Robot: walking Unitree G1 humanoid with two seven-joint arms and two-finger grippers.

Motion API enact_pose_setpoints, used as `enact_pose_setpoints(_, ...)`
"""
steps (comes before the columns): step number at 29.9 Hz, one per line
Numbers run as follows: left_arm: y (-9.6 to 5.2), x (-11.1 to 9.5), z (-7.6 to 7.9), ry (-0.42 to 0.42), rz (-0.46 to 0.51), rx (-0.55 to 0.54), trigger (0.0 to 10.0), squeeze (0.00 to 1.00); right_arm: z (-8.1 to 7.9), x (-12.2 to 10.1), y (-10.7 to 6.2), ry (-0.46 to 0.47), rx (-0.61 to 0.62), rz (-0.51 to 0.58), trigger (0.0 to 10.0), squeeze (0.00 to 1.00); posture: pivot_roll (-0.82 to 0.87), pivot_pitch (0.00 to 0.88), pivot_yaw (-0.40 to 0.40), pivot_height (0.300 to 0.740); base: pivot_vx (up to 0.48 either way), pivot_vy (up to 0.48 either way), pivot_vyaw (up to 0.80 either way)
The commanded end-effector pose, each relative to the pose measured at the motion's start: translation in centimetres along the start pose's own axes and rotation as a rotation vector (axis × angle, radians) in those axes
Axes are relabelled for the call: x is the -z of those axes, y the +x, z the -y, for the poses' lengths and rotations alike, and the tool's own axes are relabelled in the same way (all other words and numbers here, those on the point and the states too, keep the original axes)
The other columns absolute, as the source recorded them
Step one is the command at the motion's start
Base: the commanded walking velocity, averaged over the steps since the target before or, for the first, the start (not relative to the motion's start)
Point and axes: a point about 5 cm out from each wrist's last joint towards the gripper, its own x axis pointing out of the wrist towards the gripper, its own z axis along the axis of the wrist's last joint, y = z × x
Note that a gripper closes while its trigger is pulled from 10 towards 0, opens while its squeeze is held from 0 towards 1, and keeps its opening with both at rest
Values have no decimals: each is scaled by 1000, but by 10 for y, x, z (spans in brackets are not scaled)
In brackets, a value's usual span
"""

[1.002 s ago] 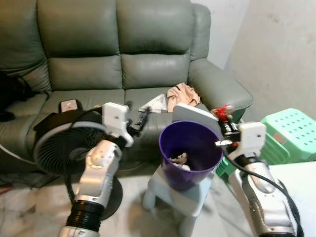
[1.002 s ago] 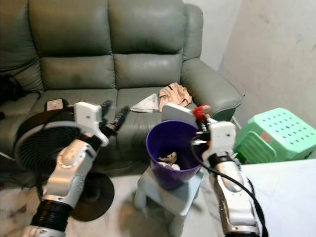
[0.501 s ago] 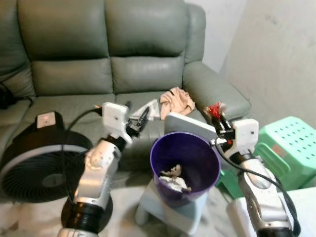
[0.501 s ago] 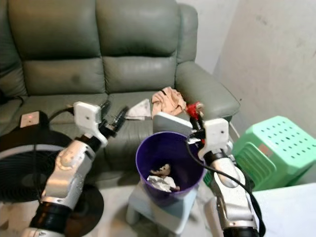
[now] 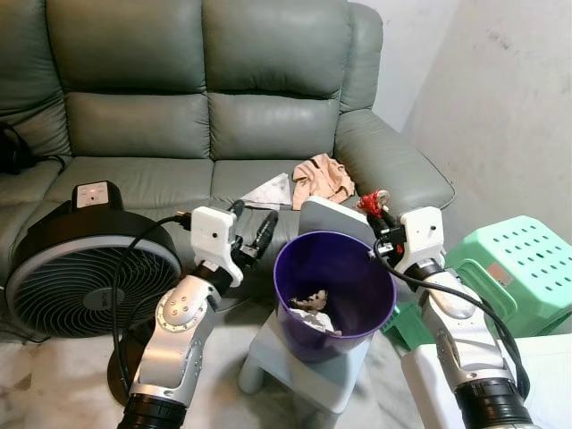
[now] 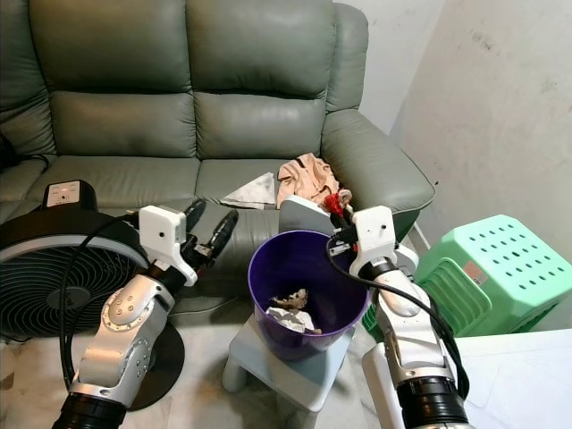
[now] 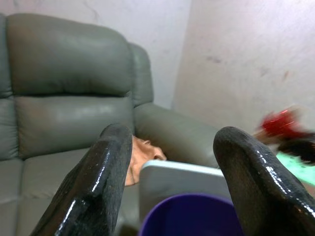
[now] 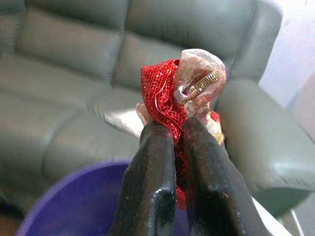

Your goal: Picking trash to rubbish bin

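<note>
Right gripper [image 8: 178, 142] pinches a red sparkly wrapper [image 8: 170, 96], a crumpled wad with a clear crinkly part and a gold strip, fingers pressed tight on it. In the head views the wrapper [image 5: 374, 202] sits above the far right rim of the purple bin [image 5: 335, 290], near the edge, not inside

Left gripper [image 5: 254, 231] is spread wide and holds nothing; it hovers just left of the bin rim, fingers [image 7: 106, 172] aimed toward the sofa armrest

The bin stands on a small pale chair [image 5: 304, 362] on the marble floor. Crumpled paper trash [image 5: 308, 304] already lies at the bottom. The chair's grey backrest stands up at the back rim, right behind the opening and close to the right gripper

Around it:
- grey-green sofa [image 5: 214, 98] directly behind the bin
- peach cloth [image 5: 322, 177] bunched on the seat by the armrest
- white folded paper or tissue [image 5: 268, 190] just left of the cloth
- black floor fan [image 5: 85, 268] to the left, in front of the sofa, the left arm's cable looping past it
- green plastic stool [image 5: 514, 259] upright to the right, against the wall
- white surface at lower right, can't tell what it is
</note>
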Motion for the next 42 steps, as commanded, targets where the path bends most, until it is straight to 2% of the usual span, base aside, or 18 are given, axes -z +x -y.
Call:
enact_pose_setpoints(1, -1, 3, 18, -1, -17, 45, 10000, 0, 3, -1, 8, -17, -1, -33, 10000, 0, 35, 145, -161, 740, 0, 0, 0)
enact_pose_setpoints(9, -9, 8, 33, 3, -37, 65, 10000, 0, 1, 2, 19, -20, -12, -70, 10000, 0, 48, 164, -184, 740, 0, 0, 0)
enact_pose_setpoints(15, -18, 14, 47, 30, -76, 103, 10000, 0, -6, 3, 33, -70, -46, -108, 10000, 0, 58, 174, -195, 740, 0, 0, 0)
enact_pose_setpoints(23, -20, 14, 52, 32, -80, 116, 10000, 0, -16, 8, 36, -90, -101, -142, 10000, 0, 61, 176, -198, 740, 0, 0, 0)
enact_pose_setpoints(24, -20, 13, 52, 30, -76, 116, 10000, 0, -16, 11, 35, -81, -96, -149, 10000, 200, 64, 177, -198, 740, 0, 0, 0)
enact_pose_setpoints(25, -20, 13, 52, 30, -76, 116, 10000, 0, -16, 11, 35, -81, -96, -149, 10000, 200, 64, 177, -198, 740, 0, 0, 0)
enact_pose_setpoints(26, -20, 13, 52, 31, -74, 117, 10000, 0, -16, 13, 35, -58, -90, -151, 10000, 1000, 64, 177, -198, 740, 0, 0, 0)
enact_pose_setpoints(28, -21, 13, 52, 33, -76, 116, 10000, 0, -16, 14, 36, -29, -92, -150, 10000, 1000, 65, 175, -197, 740, 0, 0, 0)
enact_pose_setpoints(37, -21, 11, 52, 36, -74, 116, 10000, 0, -14, 15, 36, -69, -86, -141, 10000, 1000, 66, 168, -192, 740, 0, 0, 0)
enact_pose_setpoints(42, -20, 10, 52, 38, -71, 118, 10000, 0, -13, 14, 37, -44, -82, -137, 10000, 1000, 67, 161, -189, 740, 0, 0, 0)
